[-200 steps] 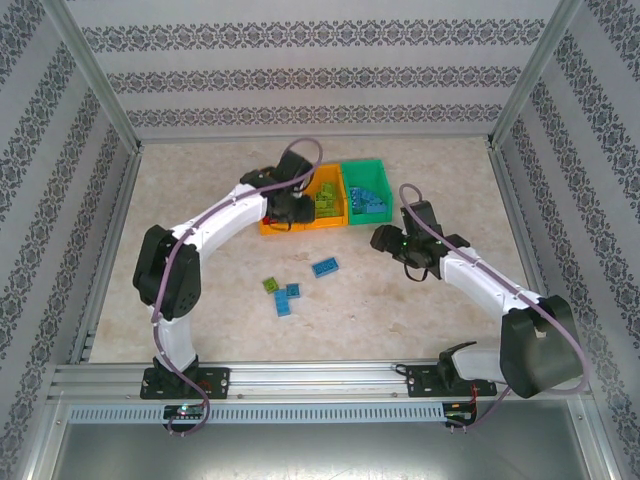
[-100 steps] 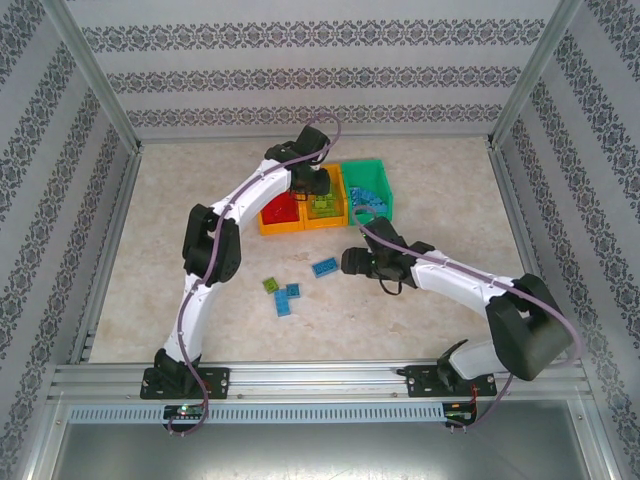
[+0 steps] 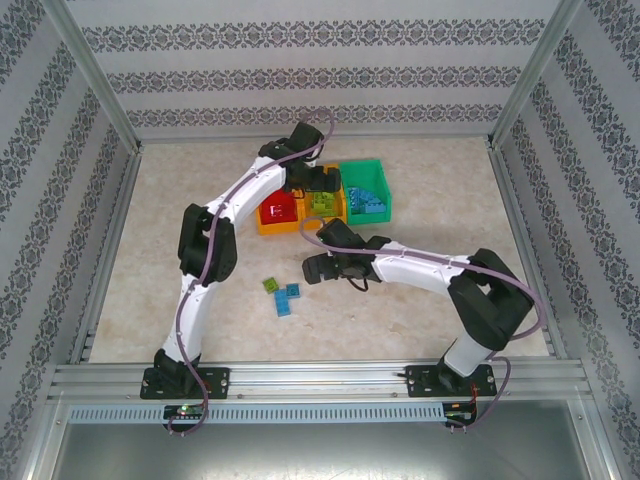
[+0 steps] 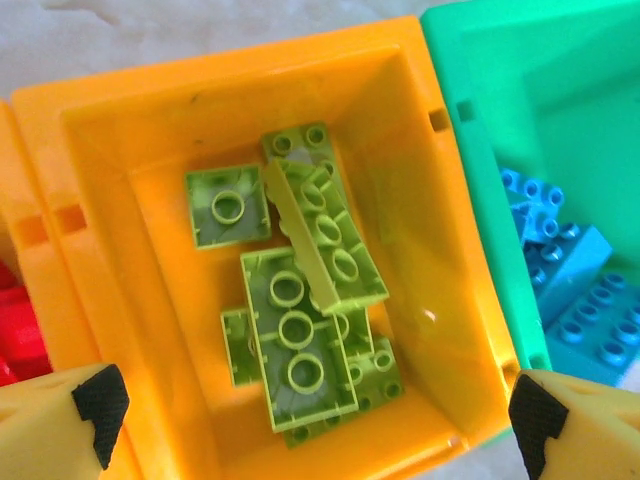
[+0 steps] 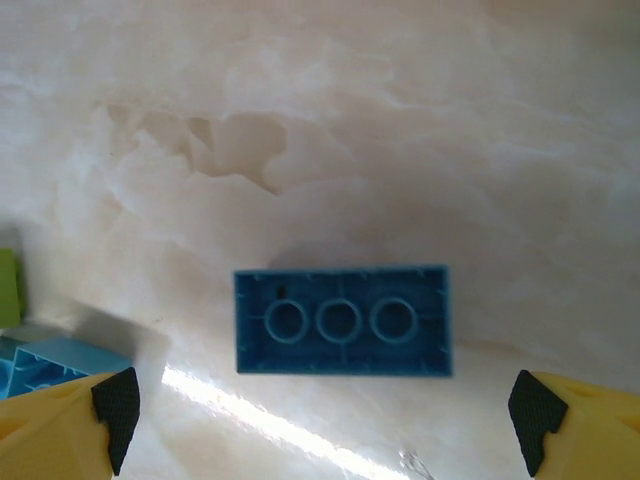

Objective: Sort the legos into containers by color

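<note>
Fingers of left arm [image 4: 60, 420] gape empty above lime legos [image 4: 300, 330]; right fingers [image 5: 70, 425] gape above blue lego [image 5: 342, 321].

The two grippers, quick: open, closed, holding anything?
Left gripper: open, empty, above the lime green legos in the orange bin.
Right gripper: open, empty, above a blue lego on the table.

**Left wrist view.** The middle bin [image 4: 110, 200] lies ahead of the left gripper [image 4: 318, 415], between its jaws, with a heap of bricks [image 4: 300, 300] inside. A second bin [image 4: 560, 90] touches it beyond the right jaw and holds more bricks [image 4: 560, 270]. A third bin [image 4: 18, 190] touches it beyond the left jaw.

**Right wrist view.** A single brick [image 5: 342, 320] lies on the table [image 5: 400, 120], just ahead of the right gripper [image 5: 325, 405] and midway between its jaws. Loose bricks [image 5: 50, 365] lie beside the left jaw.
</note>
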